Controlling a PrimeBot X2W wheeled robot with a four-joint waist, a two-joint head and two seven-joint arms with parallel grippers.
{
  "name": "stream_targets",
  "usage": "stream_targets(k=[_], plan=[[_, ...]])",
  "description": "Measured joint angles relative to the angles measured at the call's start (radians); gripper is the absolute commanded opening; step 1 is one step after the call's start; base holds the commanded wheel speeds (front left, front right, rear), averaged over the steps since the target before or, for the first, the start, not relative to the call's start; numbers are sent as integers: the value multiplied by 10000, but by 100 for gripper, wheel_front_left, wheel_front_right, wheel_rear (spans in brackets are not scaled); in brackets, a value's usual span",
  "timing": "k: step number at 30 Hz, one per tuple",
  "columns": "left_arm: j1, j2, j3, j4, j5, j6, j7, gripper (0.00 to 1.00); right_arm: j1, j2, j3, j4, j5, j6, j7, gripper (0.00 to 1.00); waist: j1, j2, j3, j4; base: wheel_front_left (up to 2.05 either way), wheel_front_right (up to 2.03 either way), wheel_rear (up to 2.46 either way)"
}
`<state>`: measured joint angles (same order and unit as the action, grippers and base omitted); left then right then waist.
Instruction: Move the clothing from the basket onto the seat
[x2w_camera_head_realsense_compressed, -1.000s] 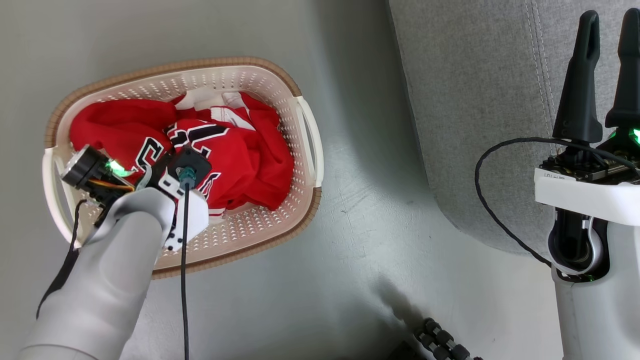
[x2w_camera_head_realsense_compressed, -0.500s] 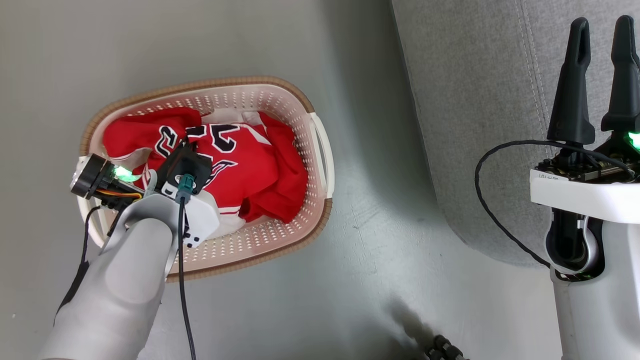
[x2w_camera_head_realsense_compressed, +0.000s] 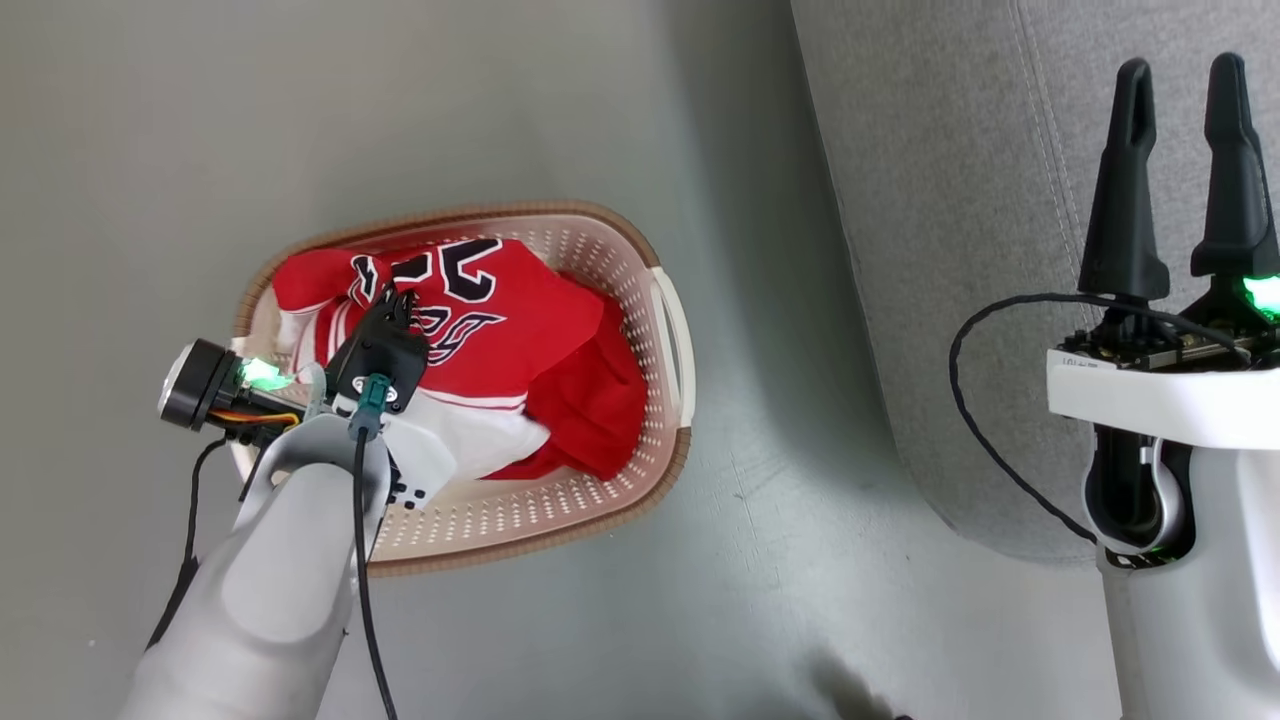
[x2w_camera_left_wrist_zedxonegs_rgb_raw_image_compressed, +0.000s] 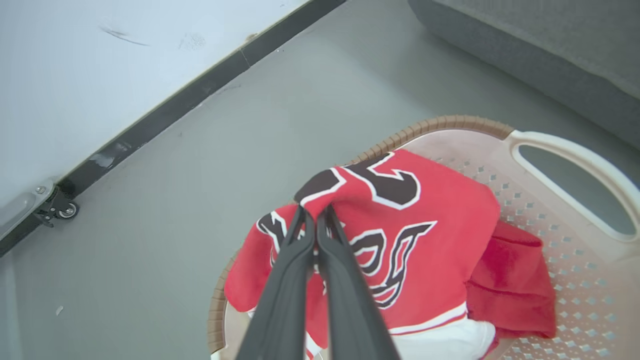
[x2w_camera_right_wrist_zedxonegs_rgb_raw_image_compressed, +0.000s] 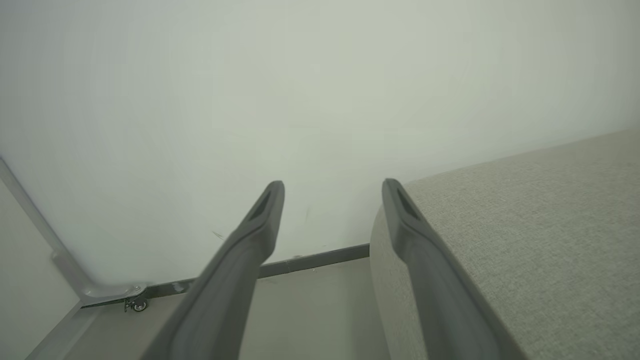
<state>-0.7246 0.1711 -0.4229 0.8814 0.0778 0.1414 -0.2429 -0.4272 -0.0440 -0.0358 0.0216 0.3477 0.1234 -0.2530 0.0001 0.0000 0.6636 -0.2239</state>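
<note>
In the cream-white laundry basket (x2w_camera_head_realsense_compressed: 610, 495) on the grey floor (x2w_camera_head_realsense_compressed: 400, 110), the left gripper (x2w_camera_left_wrist_zedxonegs_rgb_raw_image_compressed: 315, 212) has its two dark fingers pressed together on a fold of the red number 23 jersey (x2w_camera_left_wrist_zedxonegs_rgb_raw_image_compressed: 430, 220), pinching the cloth at the black-and-white numerals. The jersey is draped over the heap with its white hem toward the arm. The plainer red garment (x2w_camera_left_wrist_zedxonegs_rgb_raw_image_compressed: 515, 285) lies beside and partly under it, against the perforated wall nearer the handle (x2w_camera_left_wrist_zedxonegs_rgb_raw_image_compressed: 575, 165). Both garments are inside the basket. The light grey sofa (x2w_camera_head_realsense_compressed: 950, 200) stands to the robot's right, apart from the basket. The right gripper (x2w_camera_head_realsense_compressed: 1180, 65) is held over the sofa's edge, fingers spread apart with nothing between them
</note>
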Motion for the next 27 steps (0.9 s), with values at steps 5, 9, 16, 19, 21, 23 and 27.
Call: stream_targets(k=[5,9,16,19,21,23,27], plan=[[343,-69,190,-491,-224,138,-52,0,230,-4,13,119,-186,0,-21,100,0,0,-361,161,0,0,0],[636,-171,314,-938,-460,282,-54,0,271,-6,17,169,-408,0,-21,100,0,0,-662,291,0,0,0],[903,-198,456,-2196,-648,437,-56,0,384,-13,96,290,-583,0,-23,100,0,0,-1217,530,0,0,0],[1140,-213,472,-2652,-669,531,-79,0,446,-15,121,397,-711,0,-23,100,0,0,-1475,638,0,0,0],[1357,-215,472,-2907,-692,535,-84,0,569,-19,128,447,-790,0,-23,100,0,0,-1657,711,0,0,0],[1582,-205,470,-3116,-727,535,-84,0,619,-21,128,518,-817,0,-23,100,0,0,-1844,785,0,0,0],[2053,-146,472,-3580,-757,552,-84,0,774,-27,144,591,-978,0,-23,100,0,0,-2339,964,0,0,0]])
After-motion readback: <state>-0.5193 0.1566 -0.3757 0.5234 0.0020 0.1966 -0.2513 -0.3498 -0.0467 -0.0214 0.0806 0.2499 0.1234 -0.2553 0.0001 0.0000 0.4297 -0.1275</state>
